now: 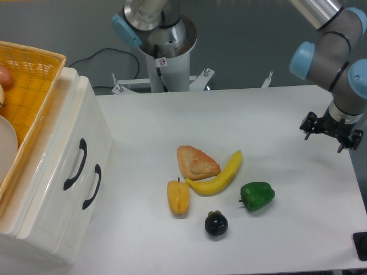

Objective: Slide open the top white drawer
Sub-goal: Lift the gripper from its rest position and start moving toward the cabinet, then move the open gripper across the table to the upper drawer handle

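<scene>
Pincer point(331, 129) is hanging empty at the bench's point(275, 114) far right, it gapes fully open, and I am watching the top white drawer point(63, 154), sitting shut at the far left, its black handle point(76, 164) running upright.

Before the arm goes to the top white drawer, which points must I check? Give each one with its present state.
1. Top white drawer fully shut, flush with the cabinet front: ok.
2. Its black handle visible, nothing covering it: ok.
3. Gripper near the handle: not ok; it hangs at the far right table edge.
4. Gripper empty: ok, nothing seen in it. Open or shut: fully open.
5. Way across the table free: not ok; the bread, banana and yellow pepper lie between.
6. Lower drawer handle not mistaken for the target: ok, clearly separate.
</scene>
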